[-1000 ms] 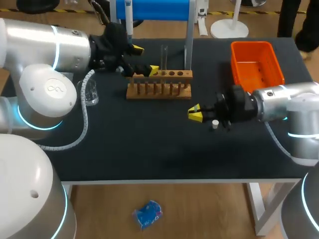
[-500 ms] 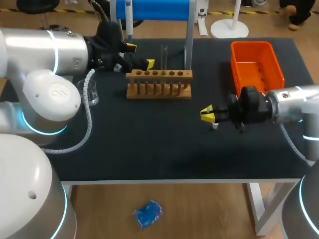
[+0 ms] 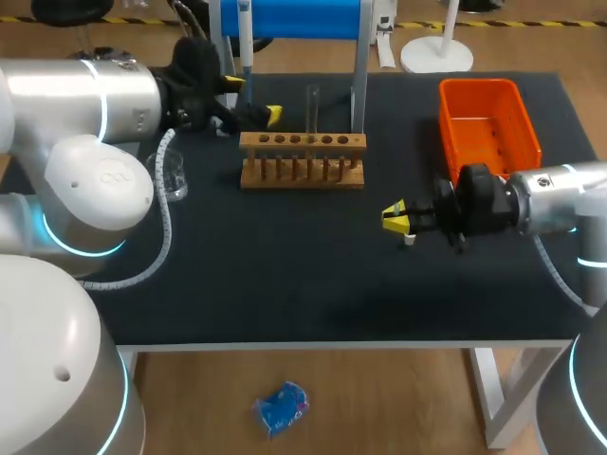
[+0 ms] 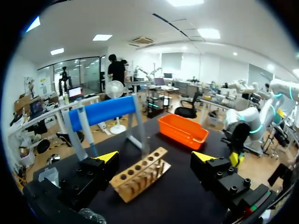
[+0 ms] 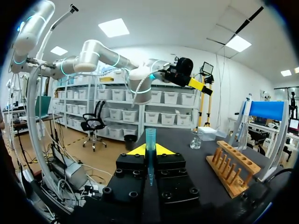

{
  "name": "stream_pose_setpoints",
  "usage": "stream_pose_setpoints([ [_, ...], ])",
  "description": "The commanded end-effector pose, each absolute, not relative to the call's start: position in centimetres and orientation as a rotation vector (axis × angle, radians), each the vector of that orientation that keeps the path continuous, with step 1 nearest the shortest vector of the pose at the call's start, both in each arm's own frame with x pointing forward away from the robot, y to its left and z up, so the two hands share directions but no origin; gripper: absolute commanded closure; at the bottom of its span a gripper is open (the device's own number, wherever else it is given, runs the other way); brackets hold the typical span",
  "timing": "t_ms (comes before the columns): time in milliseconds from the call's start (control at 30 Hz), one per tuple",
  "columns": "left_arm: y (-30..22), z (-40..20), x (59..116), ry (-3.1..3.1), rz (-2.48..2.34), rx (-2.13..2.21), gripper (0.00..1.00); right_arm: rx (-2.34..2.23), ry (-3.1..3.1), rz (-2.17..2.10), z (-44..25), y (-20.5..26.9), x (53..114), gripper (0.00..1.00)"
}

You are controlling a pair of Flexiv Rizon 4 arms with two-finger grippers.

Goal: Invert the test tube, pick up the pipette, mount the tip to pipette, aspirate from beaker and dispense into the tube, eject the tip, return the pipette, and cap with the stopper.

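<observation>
- The left jaws are standing wide open in the upper left of the head view, just beside the left end of the wooden rack (image 3: 302, 159).
- The right jaws are gripping a blue pipette tip (image 5: 150, 140) right of centre, well above the white stopper (image 3: 409, 240) lying on the desk (image 3: 285, 275).
- The test tube (image 3: 312, 106) is standing upright in the rack.
- The pipette (image 3: 246, 33) is hanging on the blue stand (image 3: 303, 17).

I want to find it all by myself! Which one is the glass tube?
Look at the black table and find the brown wooden rack toward its far side. A thin test tube stands upright in one of the rack's holes. It is the only clear glass thing there; the other holes are empty.
</observation>
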State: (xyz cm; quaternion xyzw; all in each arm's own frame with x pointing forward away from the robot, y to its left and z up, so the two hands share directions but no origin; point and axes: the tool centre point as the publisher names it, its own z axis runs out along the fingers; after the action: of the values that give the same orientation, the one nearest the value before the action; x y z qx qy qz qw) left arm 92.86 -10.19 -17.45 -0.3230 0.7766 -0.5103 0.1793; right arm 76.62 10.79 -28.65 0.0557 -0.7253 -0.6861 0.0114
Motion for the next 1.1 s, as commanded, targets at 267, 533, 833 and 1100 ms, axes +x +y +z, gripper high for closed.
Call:
stream_pose_setpoints([
  [267,-10.8,-18.1,99.7,2.022,-1.355,-1.161,0.00,0.173,-2.266,-2.138,-28.6,10.8,76.5,1.00],
  [533,-10.8,-19.5,104.2,1.974,-1.296,-1.183,0.00,0.173,-2.266,-2.138,-28.6,10.8,76.5,1.00],
  [833,-9.4,-19.0,107.5,1.780,-1.181,-1.187,0.00,0.173,-2.266,-2.138,-28.6,10.8,76.5,1.00],
  [1100,-9.0,-18.9,107.8,1.738,-1.158,-1.216,0.00,0.173,-2.266,-2.138,-28.6,10.8,76.5,1.00],
])
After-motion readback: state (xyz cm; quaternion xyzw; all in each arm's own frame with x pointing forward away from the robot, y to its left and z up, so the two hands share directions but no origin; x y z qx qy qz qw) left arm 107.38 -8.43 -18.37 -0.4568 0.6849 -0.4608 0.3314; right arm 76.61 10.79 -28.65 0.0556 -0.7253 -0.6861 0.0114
